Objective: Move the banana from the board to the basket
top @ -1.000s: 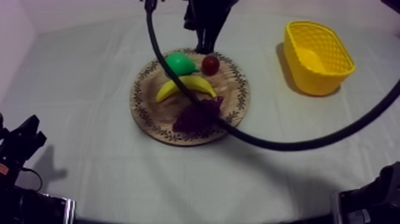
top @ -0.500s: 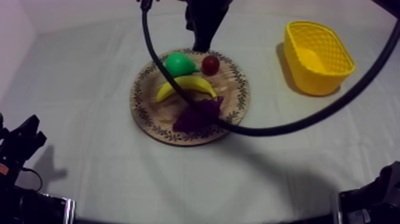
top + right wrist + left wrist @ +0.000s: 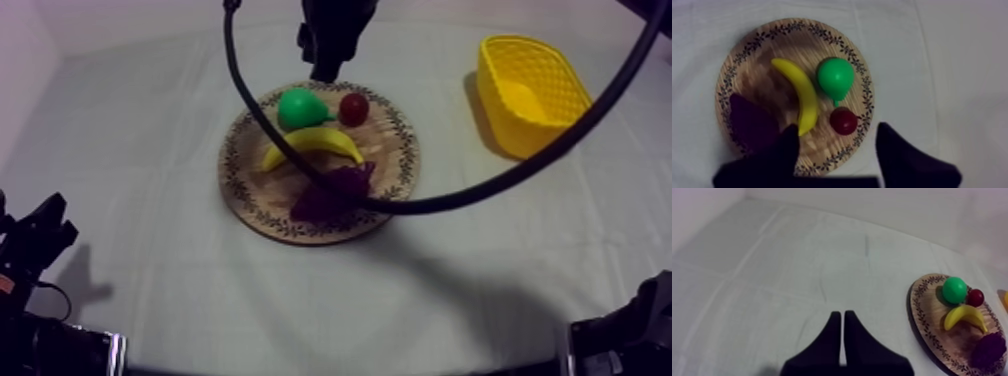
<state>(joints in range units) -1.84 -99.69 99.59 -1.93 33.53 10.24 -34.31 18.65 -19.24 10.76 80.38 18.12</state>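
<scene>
The right jaws hang wide open and empty over the board (image 3: 754,70) (far rim); centre them across the banana (image 3: 803,97) mid-length, clear of the pear (image 3: 835,77). The left jaws lie closed, empty.

In the top view the picture's upper edge cuts off the arm above our right end effector (image 3: 326,70), and its fingers merge into one dark shape there. In the right wrist view one black finger (image 3: 779,155) covers the near end of the dark purple bunch of grapes (image 3: 747,117) and a stretch of the patterned rim of the round wooden board (image 3: 727,75). In the left wrist view the picture's edge slices through board and grapes. We cannot tell the kind of the small round red fruit (image 3: 843,121).
</scene>
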